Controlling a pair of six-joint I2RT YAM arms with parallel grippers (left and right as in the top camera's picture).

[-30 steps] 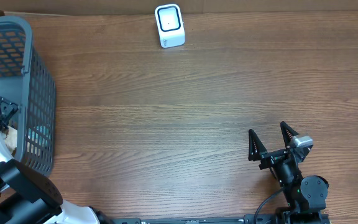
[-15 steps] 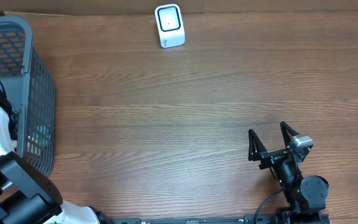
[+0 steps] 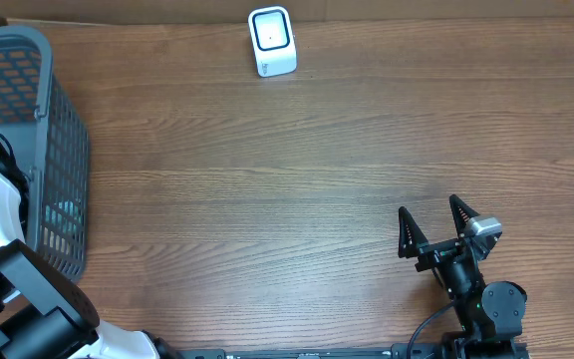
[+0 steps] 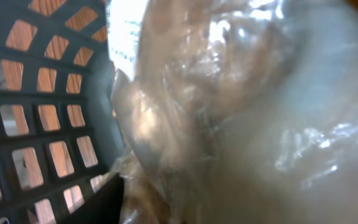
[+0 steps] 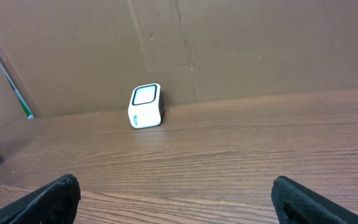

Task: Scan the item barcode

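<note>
Matt wood-grain table [image 3: 317, 179], grey plastic lattice basket [image 3: 66, 170], glossy white plastic scanner [image 3: 272, 42], shiny crinkled clear film over the wrapped item [image 4: 241, 124], matt brown cardboard wall [image 5: 260, 43].

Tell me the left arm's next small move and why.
Probably close on the plastic-wrapped item and lift it straight up out of the grey basket: the wrap fills the left wrist view inside the basket wall, and the white scanner stands far off at the back edge of the table.
</note>
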